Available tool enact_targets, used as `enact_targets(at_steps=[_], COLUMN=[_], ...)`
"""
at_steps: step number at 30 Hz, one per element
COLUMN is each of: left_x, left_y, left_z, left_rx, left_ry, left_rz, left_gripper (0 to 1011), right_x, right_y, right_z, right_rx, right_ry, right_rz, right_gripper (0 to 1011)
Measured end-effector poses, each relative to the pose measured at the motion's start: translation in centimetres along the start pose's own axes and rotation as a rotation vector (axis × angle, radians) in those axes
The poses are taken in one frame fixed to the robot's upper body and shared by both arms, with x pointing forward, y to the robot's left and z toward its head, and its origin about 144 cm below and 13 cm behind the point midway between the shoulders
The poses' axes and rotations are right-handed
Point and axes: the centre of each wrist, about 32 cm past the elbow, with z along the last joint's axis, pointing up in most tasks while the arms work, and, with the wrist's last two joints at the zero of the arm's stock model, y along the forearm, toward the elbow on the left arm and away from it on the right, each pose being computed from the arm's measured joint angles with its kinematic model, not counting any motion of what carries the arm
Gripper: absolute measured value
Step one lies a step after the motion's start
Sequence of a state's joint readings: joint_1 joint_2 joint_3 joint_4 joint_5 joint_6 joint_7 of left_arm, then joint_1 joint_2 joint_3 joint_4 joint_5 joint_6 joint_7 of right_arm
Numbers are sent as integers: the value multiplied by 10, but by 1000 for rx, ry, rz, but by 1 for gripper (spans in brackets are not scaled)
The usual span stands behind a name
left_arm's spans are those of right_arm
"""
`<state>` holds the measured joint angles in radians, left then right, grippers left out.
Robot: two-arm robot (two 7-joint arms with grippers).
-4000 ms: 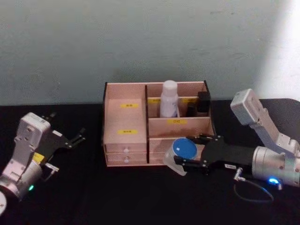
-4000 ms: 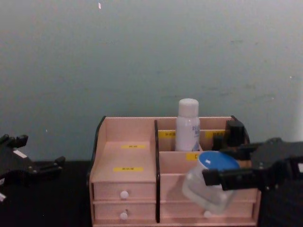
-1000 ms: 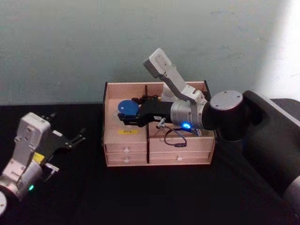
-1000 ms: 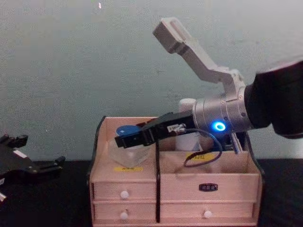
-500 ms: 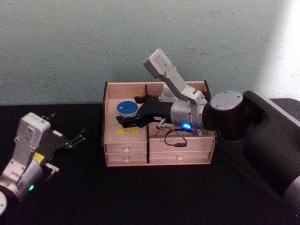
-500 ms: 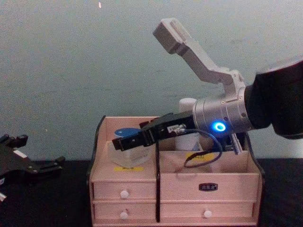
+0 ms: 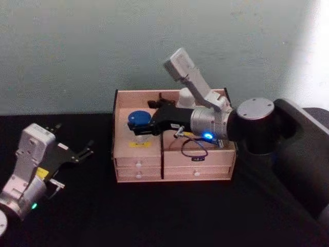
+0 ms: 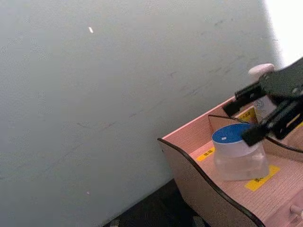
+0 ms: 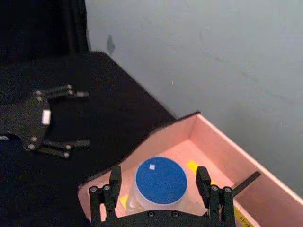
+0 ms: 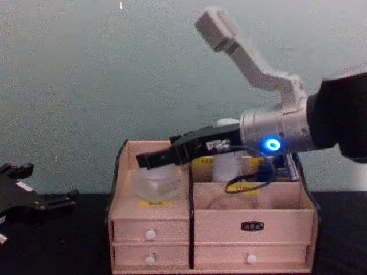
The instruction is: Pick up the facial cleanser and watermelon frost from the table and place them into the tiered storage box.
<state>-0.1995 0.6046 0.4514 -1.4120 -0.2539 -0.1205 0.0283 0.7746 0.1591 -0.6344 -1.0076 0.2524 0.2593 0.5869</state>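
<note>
The tiered storage box (image 7: 195,154) (image 10: 252,212) stands at the back of the black table. A clear jar with a blue lid (image 7: 136,120) (image 9: 161,182) (image 10: 157,184) rests upright in its left compartment, on a yellow label. My right gripper (image 7: 142,118) (image 9: 158,171) (image 10: 150,160) hovers just above the jar, open, with its fingers wide of the lid on both sides. A white bottle (image 7: 184,98) (image 10: 226,163) stands in a rear compartment behind the right arm. I cannot tell which one is the facial cleanser and which the watermelon frost. My left gripper (image 7: 74,138) (image 9: 81,118) is parked open, left of the box.
A grey-green wall (image 7: 77,46) rises close behind the box. Bare black tabletop (image 7: 154,216) spreads in front and to the left. The box front has small drawers with white knobs (image 10: 150,235). The bulky right arm (image 7: 257,126) hangs over the box's right half.
The right gripper carried the jar from in front of the box into the left compartment, set it down, let go and rose slightly above it. The left arm stayed still.
</note>
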Motion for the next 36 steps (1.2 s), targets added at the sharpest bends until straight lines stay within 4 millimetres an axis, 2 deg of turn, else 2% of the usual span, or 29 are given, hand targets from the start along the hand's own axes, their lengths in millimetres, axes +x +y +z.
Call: enact_targets(at_steps=[8,15,20,21,28,36], left_x=[0,0,0,0,0,0], left_y=[0,0,0,0,0,0], left_z=[0,0,0,0,0,0], left_rx=[0,0,0,0,0,0], left_ry=[0,0,0,0,0,0], left_rz=[0,0,0,0,0,0], left_gripper=[1001,1001,1002,1001,1001,1001], right_x=[-5,-9,-9,-9,-12,-16], right_y=[-26,-57,-87,-87,-120,-136], right_z=[5,-6,-25,-25,-50,-69], right_rx=[98,168,206,206,272,307], right_ry=[8,33,54,54,82,115], right_rz=[-9,-93,-210,-210,-337,-440], right_gripper=[1002,1003,1002,1002,1002,1003])
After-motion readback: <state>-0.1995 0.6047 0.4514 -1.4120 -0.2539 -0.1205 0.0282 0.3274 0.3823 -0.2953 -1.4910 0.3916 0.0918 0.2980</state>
